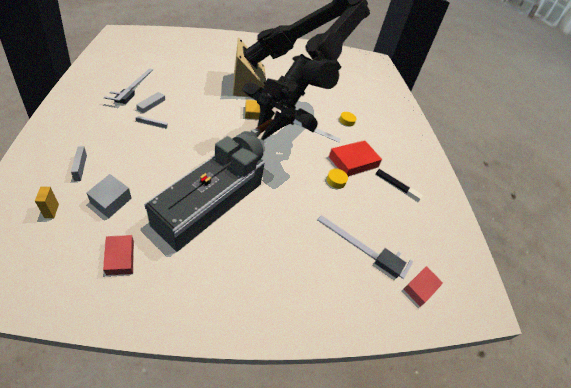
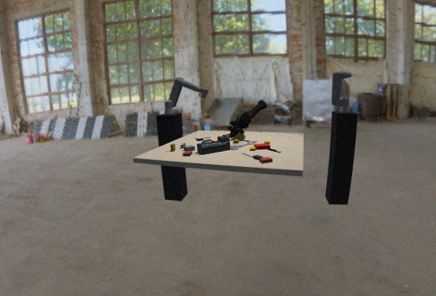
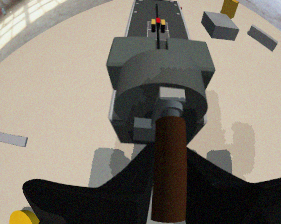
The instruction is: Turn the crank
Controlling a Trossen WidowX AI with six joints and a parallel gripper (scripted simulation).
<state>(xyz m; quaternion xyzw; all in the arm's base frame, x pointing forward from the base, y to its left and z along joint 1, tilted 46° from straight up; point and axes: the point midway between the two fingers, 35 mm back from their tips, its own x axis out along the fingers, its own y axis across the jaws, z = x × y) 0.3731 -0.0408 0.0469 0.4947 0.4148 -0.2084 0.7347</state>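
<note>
The dark slide machine [image 1: 220, 207] [image 2: 214, 149] [image 3: 140, 22] lies lengthwise on the table, its round crank hub [image 1: 251, 142] [image 3: 141, 82] at the end nearest the arm. The gripper [image 1: 263, 132] [image 3: 170, 155] is shut on the brown crank handle [image 3: 170, 172], which points back toward the wrist camera between the black fingers. The red pointer [image 1: 204, 177] [image 3: 158, 20] stands between the two brass marks in the slot. In the wrist view it looks close to level with them, perhaps slightly to the side away from the crank; exact alignment is too small to tell.
A yellow block [image 1: 252, 109] lies just behind the gripper. A red block [image 1: 355, 157] and a yellow disc [image 1: 337, 178] lie right of the machine. A grey block [image 1: 108, 195] and a red block [image 1: 118, 254] lie left of it. Calipers [image 1: 347, 236] lie front right.
</note>
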